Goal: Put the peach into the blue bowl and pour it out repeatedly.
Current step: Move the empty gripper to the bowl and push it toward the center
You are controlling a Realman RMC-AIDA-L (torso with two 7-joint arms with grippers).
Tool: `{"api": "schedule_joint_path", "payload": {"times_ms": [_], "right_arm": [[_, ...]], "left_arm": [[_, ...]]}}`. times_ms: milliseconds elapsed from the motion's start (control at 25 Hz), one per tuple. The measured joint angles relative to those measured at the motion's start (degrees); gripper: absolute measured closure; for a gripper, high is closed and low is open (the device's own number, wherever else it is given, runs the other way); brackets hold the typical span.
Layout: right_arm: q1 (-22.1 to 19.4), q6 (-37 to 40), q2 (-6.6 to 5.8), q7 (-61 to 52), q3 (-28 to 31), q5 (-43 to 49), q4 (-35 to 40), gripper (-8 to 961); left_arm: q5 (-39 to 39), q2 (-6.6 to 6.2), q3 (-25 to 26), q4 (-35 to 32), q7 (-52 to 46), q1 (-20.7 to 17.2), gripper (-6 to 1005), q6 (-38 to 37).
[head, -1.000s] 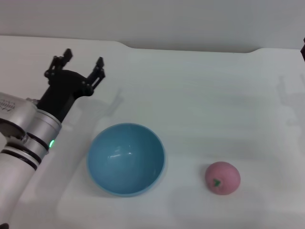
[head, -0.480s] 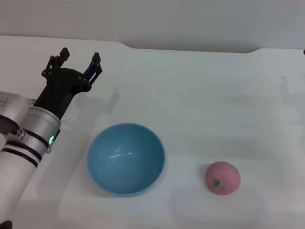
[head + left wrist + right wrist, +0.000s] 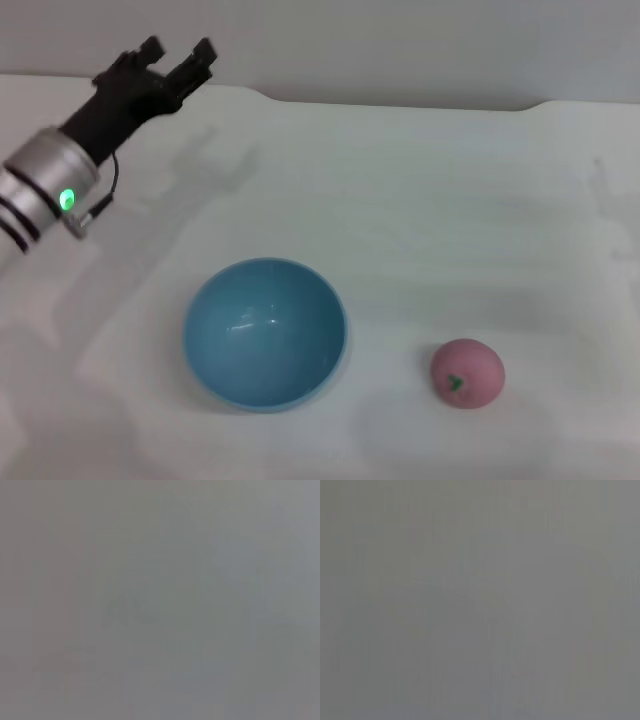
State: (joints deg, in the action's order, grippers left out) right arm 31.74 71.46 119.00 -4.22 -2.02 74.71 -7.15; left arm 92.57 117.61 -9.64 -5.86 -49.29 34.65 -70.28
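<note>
The blue bowl [image 3: 265, 332] stands upright and empty on the white table, left of centre near the front. The peach [image 3: 467, 373], pink with a small green stem mark, lies on the table to the right of the bowl, apart from it. My left gripper [image 3: 178, 53] is open and empty, raised at the far left, well behind and to the left of the bowl. My right gripper is out of view. Both wrist views show only plain grey.
The white table [image 3: 420, 200] reaches back to a pale wall, with a stepped back edge just left of centre and toward the right.
My left arm has lifted and drawn back toward the far left, away from the bowl, with its fingers still open. The bowl and the peach have not moved.
</note>
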Motion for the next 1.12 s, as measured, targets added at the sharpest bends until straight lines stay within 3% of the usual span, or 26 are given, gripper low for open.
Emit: {"api": "schedule_joint_path", "payload": {"times_ms": [40,120,200,320,400,480,600,680,760,1000,1120], "right_arm": [[-0.08,-0.01,0.00,0.00,0.00,0.00,0.03,311],[-0.09,-0.03,0.00,0.00,0.00,0.00,0.04,311],[-0.10,-0.22,0.00,0.00,0.00,0.00,0.04,311],[-0.11,-1.11,0.00,0.00,0.00,0.00,0.04,310],[-0.11,-1.59,0.00,0.00,0.00,0.00,0.05,310],[-0.11,-1.97,0.00,0.00,0.00,0.00,0.13,310],[-0.11,-2.20,0.00,0.00,0.00,0.00,0.35,310],[-0.11,-2.21,0.00,0.00,0.00,-0.01,0.55,310],[-0.10,-2.23,0.00,0.00,0.00,-0.01,0.70,310],[-0.13,-2.77,0.00,0.02,0.23,-0.03,1.59,311],[-0.24,-3.00,0.00,0.02,1.96,-0.15,2.08,311]], "left_arm": [[3.07,0.06,-6.16,-7.49,-12.01,1.32,185,2.50],[3.53,0.08,-8.60,-9.75,-15.35,1.50,185,3.21],[4.13,0.13,-18.19,-17.51,-25.91,1.28,185,4.90],[4.29,0.06,-32.92,-29.59,-40.48,-2.02,186,6.82],[5.29,-0.14,-39.08,-36.05,-48.05,-4.16,186,8.16],[11.29,-0.34,-44.99,-45.97,-60.75,-6.80,186,9.08],[23.47,-0.34,-47.68,-56.98,-74.96,-8.32,185,5.85],[34.61,-0.08,-48.29,-66.78,-87.53,-8.72,184,-2.48],[35.99,-0.08,-48.26,-68.26,-89.22,-8.70,184,-4.71],[44.61,-0.40,-46.96,-74.41,-97.89,-8.31,185,-20.57],[47.97,-0.26,-47.19,-74.59,-99.43,-8.27,185,-21.85]]}}
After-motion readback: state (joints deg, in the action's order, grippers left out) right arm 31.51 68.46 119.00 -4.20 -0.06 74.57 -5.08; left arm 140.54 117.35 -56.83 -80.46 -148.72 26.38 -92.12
